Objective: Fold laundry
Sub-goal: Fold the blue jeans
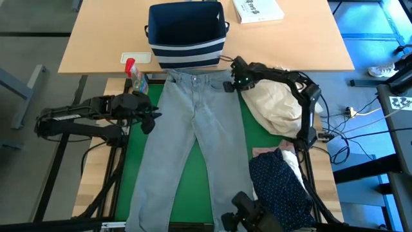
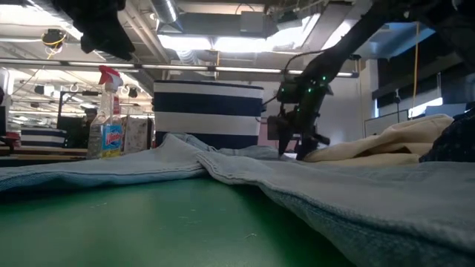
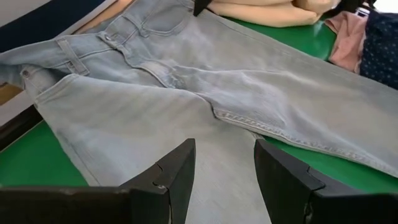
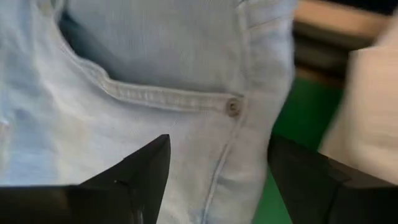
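The light grey jeans (image 1: 187,142) lie spread flat, front up, on the green mat (image 1: 222,161), waist toward the far edge and both legs reaching the near edge. My right gripper (image 4: 217,180) stands open, pointing steeply down over the jeans' front pocket (image 4: 168,96) at the right hip (image 1: 226,85). My left gripper (image 3: 224,174) is open and hangs high above the mat by the jeans' left side (image 1: 151,119), with nothing between its fingers. A navy white-dotted shirt (image 1: 280,187), a pink top (image 1: 264,153) and a white shirt (image 1: 291,161) lie heaped at the near right. My right gripper has its open fingers (image 2: 300,148) low at the jeans' right hip by the waistband, coming from above. I cannot tell whether they touch the cloth.
A navy bin with white stripes (image 1: 187,32) stands just beyond the jeans' waist. A cream-beige cloth bundle (image 1: 277,106) lies under my right arm. A spray bottle (image 1: 135,76) stands at the far left corner of the mat, and a book (image 1: 257,9) lies on the wooden table.
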